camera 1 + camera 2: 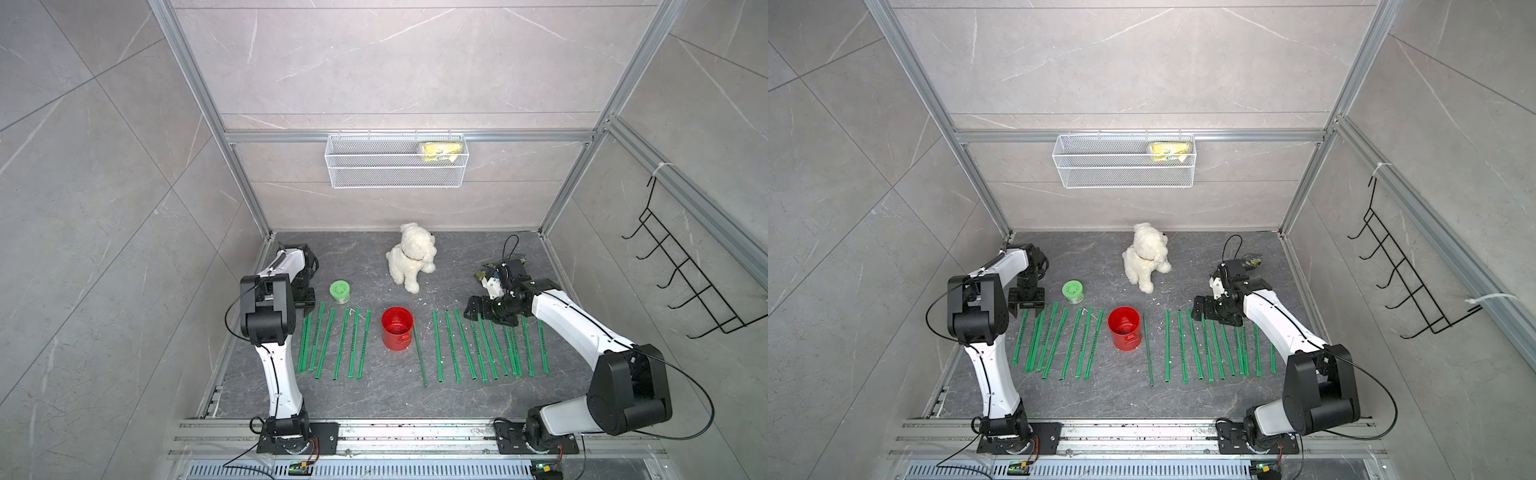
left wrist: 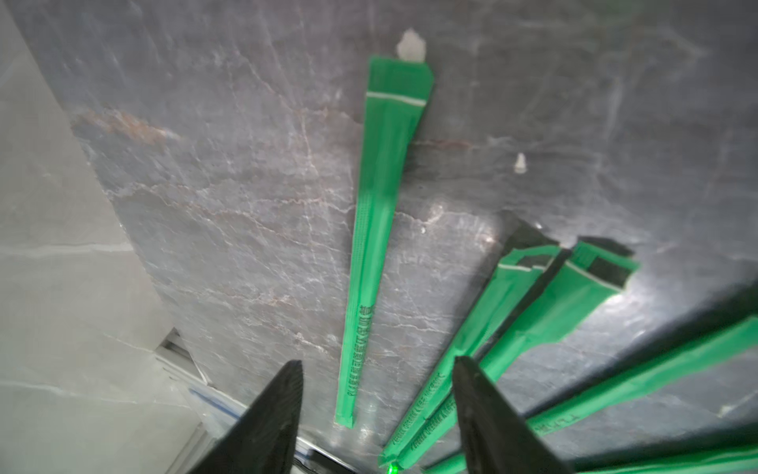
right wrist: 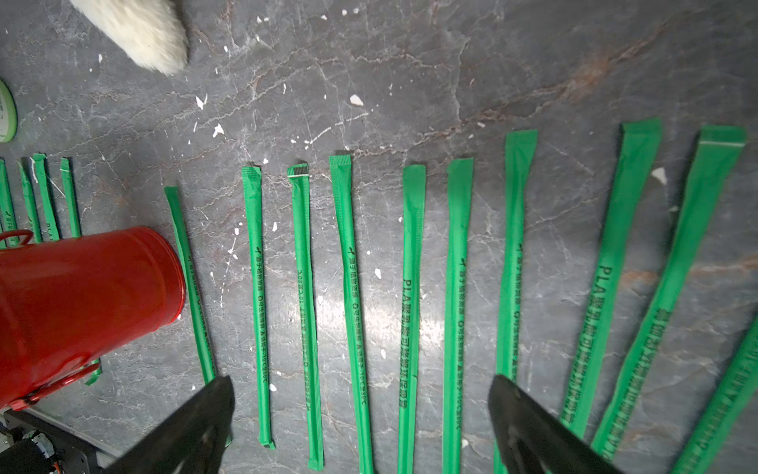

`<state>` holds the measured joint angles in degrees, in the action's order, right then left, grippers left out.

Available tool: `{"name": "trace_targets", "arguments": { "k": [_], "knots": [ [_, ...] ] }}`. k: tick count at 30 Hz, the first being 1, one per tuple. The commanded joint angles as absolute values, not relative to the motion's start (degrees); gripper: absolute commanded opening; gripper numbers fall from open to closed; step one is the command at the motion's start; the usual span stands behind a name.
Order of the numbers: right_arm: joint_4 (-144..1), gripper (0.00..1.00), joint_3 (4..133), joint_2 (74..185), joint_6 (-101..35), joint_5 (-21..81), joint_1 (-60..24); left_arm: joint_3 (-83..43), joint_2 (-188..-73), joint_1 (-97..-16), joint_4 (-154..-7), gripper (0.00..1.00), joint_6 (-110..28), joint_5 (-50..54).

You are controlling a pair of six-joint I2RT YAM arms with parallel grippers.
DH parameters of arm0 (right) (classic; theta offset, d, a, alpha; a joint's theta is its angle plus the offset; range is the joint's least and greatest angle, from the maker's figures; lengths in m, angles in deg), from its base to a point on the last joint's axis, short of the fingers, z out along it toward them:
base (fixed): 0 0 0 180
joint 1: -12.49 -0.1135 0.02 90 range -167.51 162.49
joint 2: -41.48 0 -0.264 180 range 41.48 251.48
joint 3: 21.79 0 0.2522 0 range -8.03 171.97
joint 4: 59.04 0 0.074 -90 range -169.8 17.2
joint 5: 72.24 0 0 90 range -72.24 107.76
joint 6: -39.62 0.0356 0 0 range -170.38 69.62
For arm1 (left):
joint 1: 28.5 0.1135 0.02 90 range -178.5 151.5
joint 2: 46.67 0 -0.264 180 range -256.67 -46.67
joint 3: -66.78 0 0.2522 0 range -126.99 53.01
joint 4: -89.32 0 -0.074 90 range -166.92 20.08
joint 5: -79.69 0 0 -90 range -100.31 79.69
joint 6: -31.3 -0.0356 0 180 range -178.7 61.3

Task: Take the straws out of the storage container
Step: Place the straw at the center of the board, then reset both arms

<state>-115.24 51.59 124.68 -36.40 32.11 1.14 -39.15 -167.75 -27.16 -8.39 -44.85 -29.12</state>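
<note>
The red storage container stands upright mid-table, its red inside bare. The green straws lie flat in two rows, one left of it and one right of it. My left gripper hangs open over the far end of the leftmost straws. One straw lies on the table between its fingers, ungripped. My right gripper stands open and empty above the right row, with the container off to its side.
A white plush dog sits behind the container, and a green-lidded jar stands near the left gripper. A wire basket holding a yellow packet hangs on the back wall. A black hook rack hangs on the right wall. White crumbs dot the tabletop.
</note>
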Motion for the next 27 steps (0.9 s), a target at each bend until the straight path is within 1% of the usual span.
{"name": "trace_targets", "arguments": {
  "k": [1,5,9,12,15,19,21,22,24,25,27],
  "knots": [
    [-113.15,1.0,52.59,122.29,-35.28,31.03,0.71,-38.19,-159.97,-26.91,-10.31,0.98,-42.1,-27.72],
    [-110.6,1.0,51.13,117.7,-34.48,27.96,0.71,-34.16,-150.15,-26.96,-15.26,1.0,-39.18,-27.74],
    [-106.7,1.0,48.66,113.57,-33.67,24.56,0.8,-27.27,-140.01,-26.92,-23.26,1.0,-38.21,-31.4],
    [-102.91,1.0,47.15,112.89,-33.25,25.57,0.8,-23.09,-137.28,-26.92,-27.27,1.0,-38.16,-33.54],
    [-99.19,1.0,45.7,113.51,-30.97,26.1,0.76,-17.18,-135.3,-26.96,-35.25,1.0,-39.33,-32.38],
    [-86.64,1.0,39.07,110.1,-28.56,24.17,0.59,-4.84,-131.2,-26.92,-52.26,1.0,-40.98,-32.02],
    [-76.53,1.0,32.92,106.65,-29.48,21.78,0.23,-0.08,-130.29,-26.92,-58.81,1.0,-41.53,-31.12],
    [-71.47,1.0,29.19,105.13,-30.35,20.81,0.06,2.03,-129.96,-26.92,-62.65,1.0,-43.85,-28.95],
    [-62.53,1.0,23.7,103.42,-32.75,18.59,-0.11,4.64,-129.98,-26.92,-66.96,1.0,-45.74,-26.99],
    [-60.74,1.0,22.1,103.43,-33.84,17.12,-0.23,5.4,-130.16,-26.92,-68.14,1.0,-45.9,-27.57],
    [-61.58,1.0,21.59,105.33,-35.9,14.23,-0.19,7.3,-130.48,-26.92,-71.04,1.0,-45.8,-29.11]
  ]
}}
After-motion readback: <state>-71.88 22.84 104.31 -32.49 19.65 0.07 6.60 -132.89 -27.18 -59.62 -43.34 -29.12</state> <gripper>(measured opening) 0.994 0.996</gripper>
